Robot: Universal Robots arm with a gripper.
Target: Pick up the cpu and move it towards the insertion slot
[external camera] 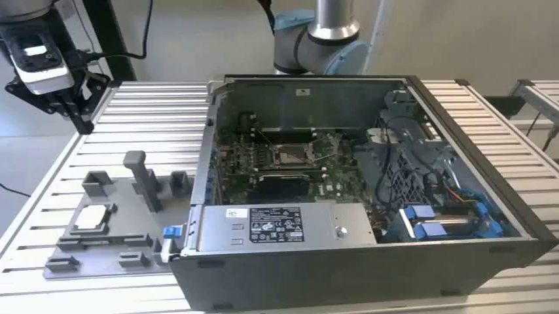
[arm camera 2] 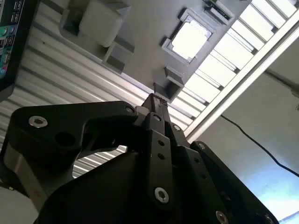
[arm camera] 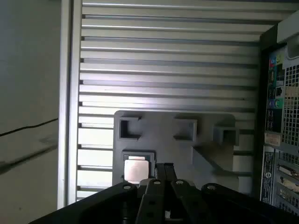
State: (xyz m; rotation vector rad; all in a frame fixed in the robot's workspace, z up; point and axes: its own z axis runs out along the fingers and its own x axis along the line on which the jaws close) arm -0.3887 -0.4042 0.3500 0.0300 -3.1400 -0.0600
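Gripper (arm camera 2: 155,101) clenched on nothing, its fingers pressed together, hanging well above the grey moulded tray (external camera: 127,230). Cpu (external camera: 91,218) lies flat in a tray pocket on the slatted desk (external camera: 157,118), untouched. Insertion slot (external camera: 292,155) sits inside the open computer case (external camera: 349,261), on the exterior view's right of the tray.

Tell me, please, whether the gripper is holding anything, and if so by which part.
Nothing is held: the gripper has nothing between its fingertips, and the chip lies apart from it in the grey tray.
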